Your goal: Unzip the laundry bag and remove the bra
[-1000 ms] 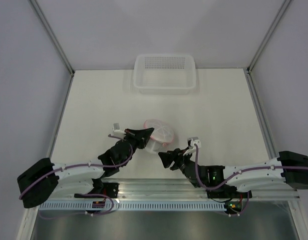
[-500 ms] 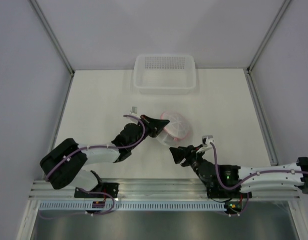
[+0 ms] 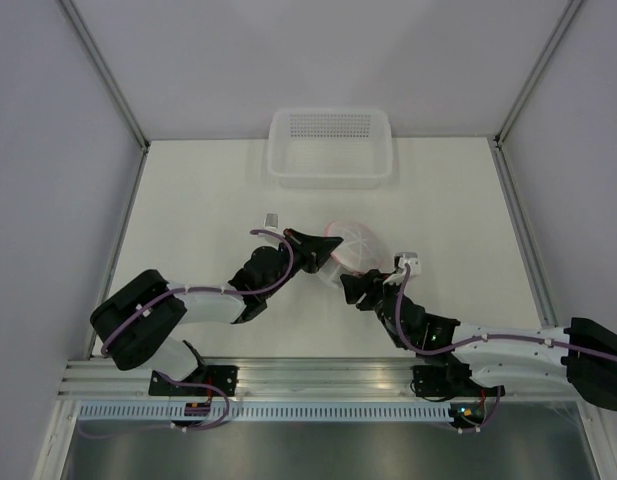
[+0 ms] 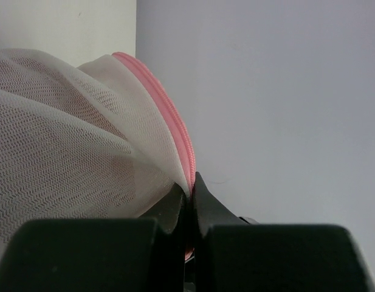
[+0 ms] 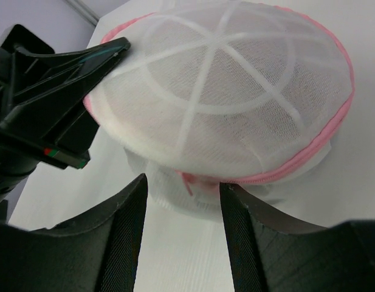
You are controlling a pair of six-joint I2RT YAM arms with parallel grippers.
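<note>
The left pincer (image 3: 326, 252) clenches the pink rim of the laundry bag (image 5: 236, 91) while the right pincer (image 5: 184, 182), jaws spread, hovers by a zipper (image 5: 278, 173) that looks unopened, the bra yet to emerge.

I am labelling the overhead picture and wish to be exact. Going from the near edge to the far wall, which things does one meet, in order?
Near to far: right gripper → laundry bag → plastic basket.
</note>
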